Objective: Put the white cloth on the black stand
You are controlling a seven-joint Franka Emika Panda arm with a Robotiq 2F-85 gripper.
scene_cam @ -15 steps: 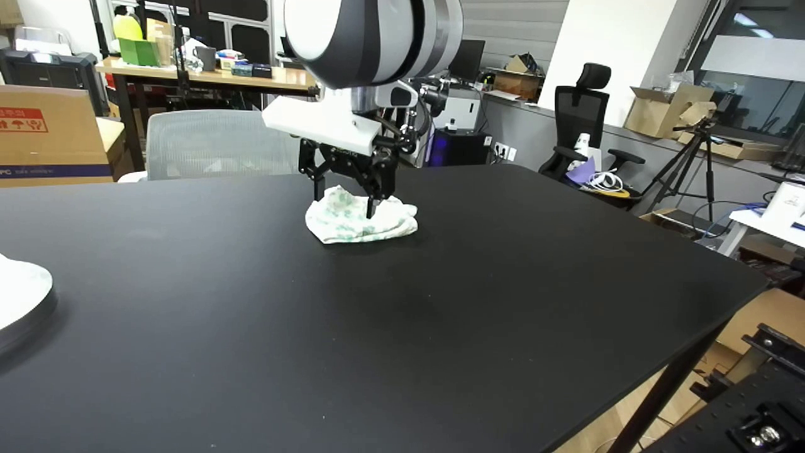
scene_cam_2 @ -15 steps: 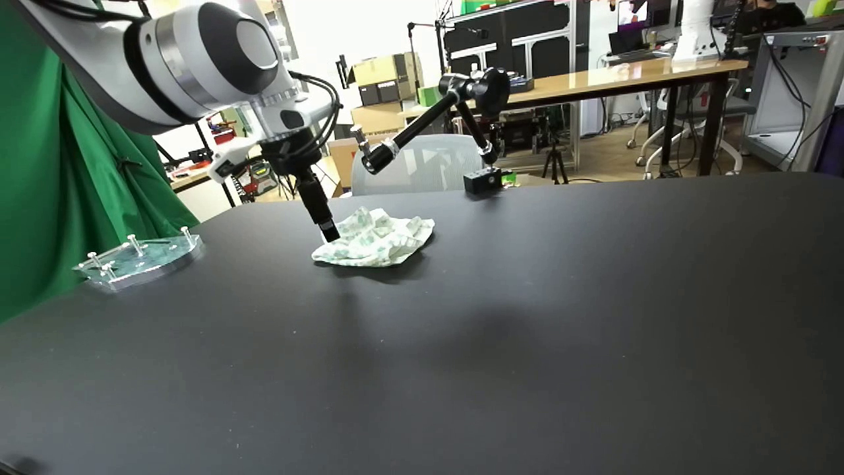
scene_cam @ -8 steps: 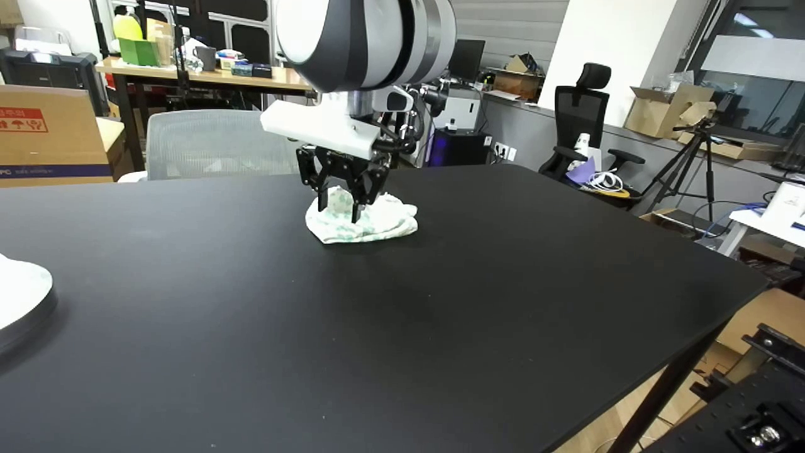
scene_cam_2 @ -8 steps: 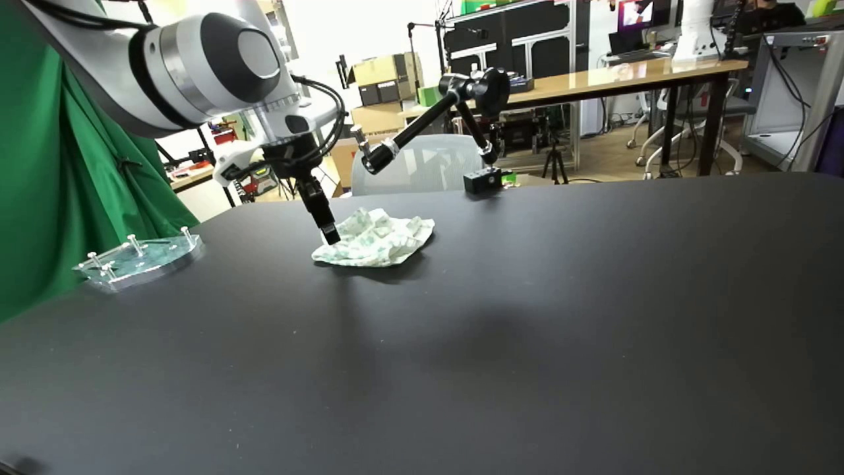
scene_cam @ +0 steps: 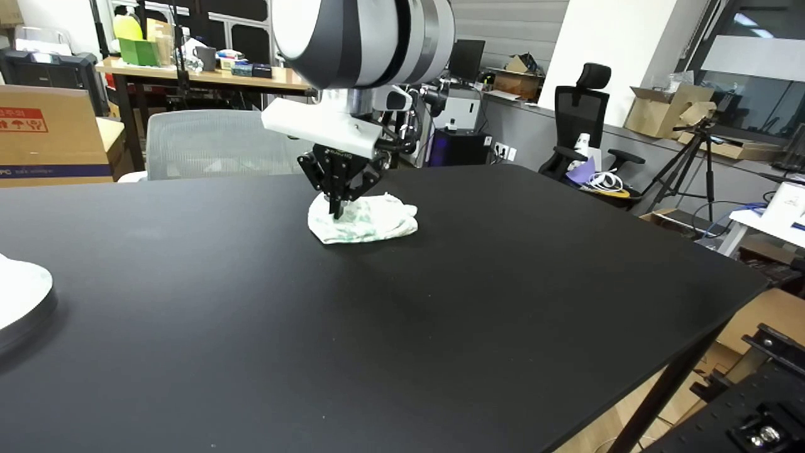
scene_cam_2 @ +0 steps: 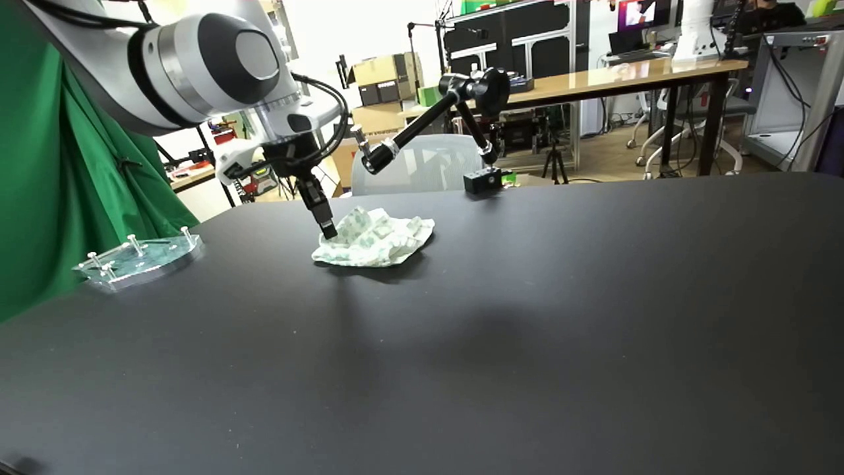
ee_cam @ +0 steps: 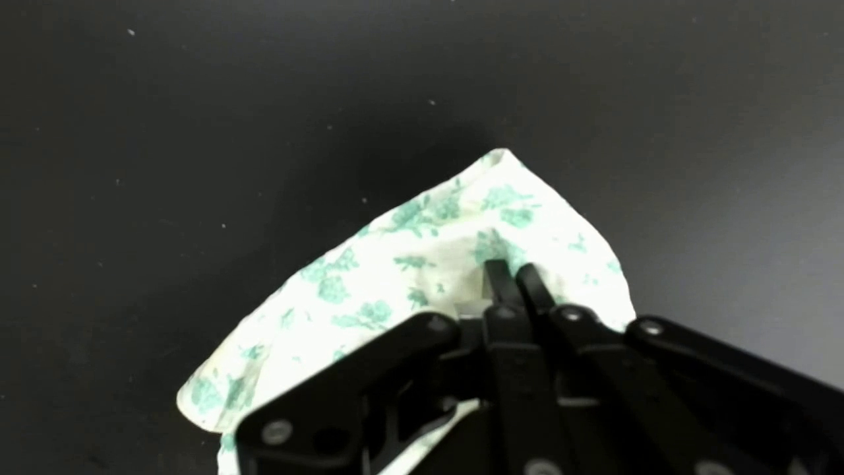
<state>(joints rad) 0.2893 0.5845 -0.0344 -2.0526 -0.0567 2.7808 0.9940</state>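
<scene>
On the black tabletop [scene_cam: 440, 346], nr the far edge in both exterior views, lies the white cloth [scene_cam: 383, 220], crumpled, w/ green floral print. The pincer [ee_cam: 513, 267] slants down onto it, jaws tog. w/ a fold pinched btwn. In an exterior view, a clear plate [scene_cam_2: 148, 265] sits well apart.

In an exterior view, the black two-fingered mechanical hand [scene_cam: 337, 212] completed a closing stroke. Its fingers [ee_cam: 501, 280] stood wide apart one second earlier, stood closer half a second later, and then came together on the white fabric cloth with green floral print [scene_cam: 372, 223]. The section of cloth previously visible between the fingers became covered, and the cloth's edge nearest the hand drew slightly inward. The white-and-grey jointed robot arm [scene_cam: 371, 44] shifted slightly toward picture left and came to a slightly lower position than one second earlier.
</scene>
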